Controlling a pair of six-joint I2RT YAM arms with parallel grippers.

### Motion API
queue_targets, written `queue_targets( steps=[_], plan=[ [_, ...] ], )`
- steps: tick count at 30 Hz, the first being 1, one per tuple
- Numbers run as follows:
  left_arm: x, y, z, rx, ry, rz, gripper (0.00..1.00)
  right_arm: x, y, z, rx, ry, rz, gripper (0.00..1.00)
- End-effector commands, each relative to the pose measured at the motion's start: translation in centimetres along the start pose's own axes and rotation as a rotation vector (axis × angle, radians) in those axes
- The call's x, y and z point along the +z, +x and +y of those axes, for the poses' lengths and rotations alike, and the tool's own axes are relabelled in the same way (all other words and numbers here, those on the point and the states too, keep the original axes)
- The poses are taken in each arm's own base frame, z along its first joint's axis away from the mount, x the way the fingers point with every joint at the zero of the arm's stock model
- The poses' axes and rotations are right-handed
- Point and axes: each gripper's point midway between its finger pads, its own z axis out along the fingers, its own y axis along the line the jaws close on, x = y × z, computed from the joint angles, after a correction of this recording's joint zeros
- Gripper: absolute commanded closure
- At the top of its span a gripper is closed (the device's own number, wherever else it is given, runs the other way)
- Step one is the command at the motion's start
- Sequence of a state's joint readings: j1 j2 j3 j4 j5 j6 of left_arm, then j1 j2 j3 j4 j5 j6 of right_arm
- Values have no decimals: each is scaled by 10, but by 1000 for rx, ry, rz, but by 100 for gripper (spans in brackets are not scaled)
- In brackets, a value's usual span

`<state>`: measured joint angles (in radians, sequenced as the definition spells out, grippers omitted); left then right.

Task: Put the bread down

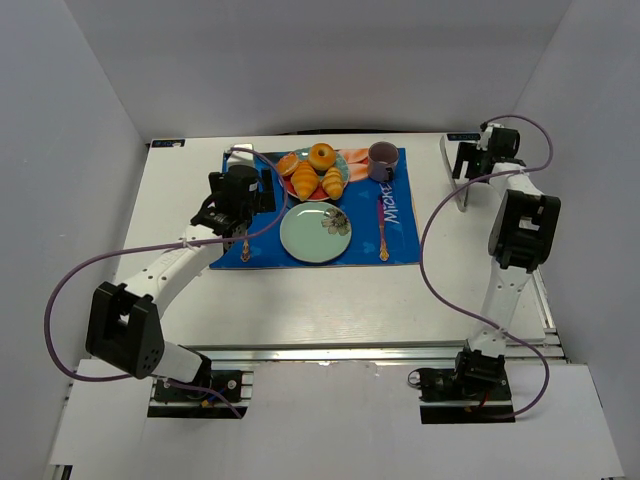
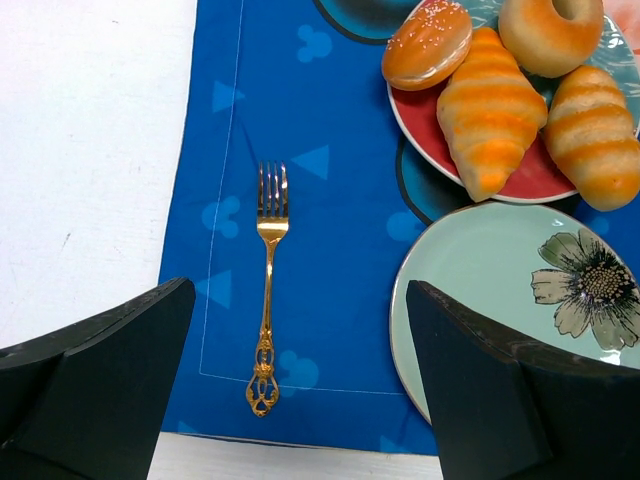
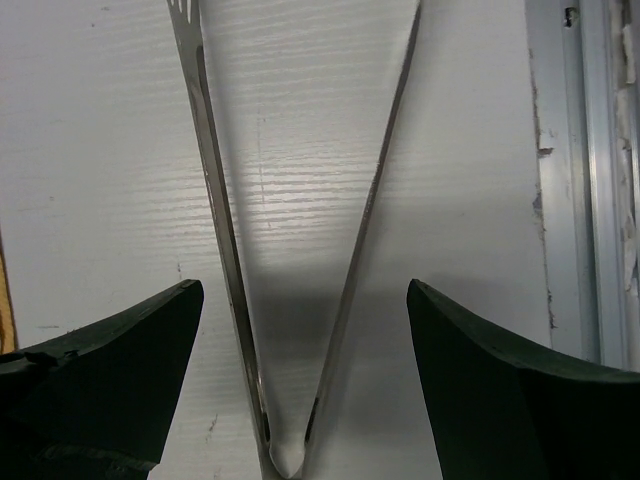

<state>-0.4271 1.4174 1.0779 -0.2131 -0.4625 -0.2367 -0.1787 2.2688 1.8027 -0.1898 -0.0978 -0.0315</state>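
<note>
1. The right gripper [image 3: 305, 285] is held wide open above the tongs [image 3: 213, 200], which lie on the bare table at its far right. Nothing is gripped, and neither arm of the tongs is touched.
2. The left gripper [image 2: 298, 290] is also seen open and empty, above the fork [image 2: 267, 290] on the blue mat [image 2: 300, 100].
3. The bread [image 1: 304, 180] is found on the red plate [image 2: 535, 180], pressed against the other croissant [image 1: 333, 183]. Which of the two is meant cannot be told for certain.
4. A slip is judged likely if the thin, flat tongs are closed on off-centre, since only one arm might be caught.
5. The wrong croissant could be taken, or both pinched together, because they touch.
6. The doughnut [image 1: 322, 156] or sprinkled bun [image 2: 427, 45] could be pushed off the crowded plate, and the mug [image 1: 382, 160] just beside it could be knocked.
7. Counted:
   - two croissants
   - one doughnut
   - one bun
   - two plates, the second being the green plate [image 1: 305, 240]
   - one mug
   - one fork
   - one knife [image 1: 383, 230]
   - one pair of tongs
   - one mat
</note>
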Motion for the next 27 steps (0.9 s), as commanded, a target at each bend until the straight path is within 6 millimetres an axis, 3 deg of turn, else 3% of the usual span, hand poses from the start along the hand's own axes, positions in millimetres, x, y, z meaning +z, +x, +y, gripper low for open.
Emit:
queue_targets(
  steps=[1,8,22,27],
  plan=[
    [-5,-17,0,-34,11,-34,2,9,-12,13,-57,0,-24,11],
    [-7,-15,7,-35,-5,-33,2,28,-3,13,-62,71,8,11],
    [-7,-12,14,-34,-33,-33,2,38,6,0,-24,142,87,11],
    [-8,-12,17,-33,-46,-35,2,38,12,6,25,123,113,11]
  ],
)
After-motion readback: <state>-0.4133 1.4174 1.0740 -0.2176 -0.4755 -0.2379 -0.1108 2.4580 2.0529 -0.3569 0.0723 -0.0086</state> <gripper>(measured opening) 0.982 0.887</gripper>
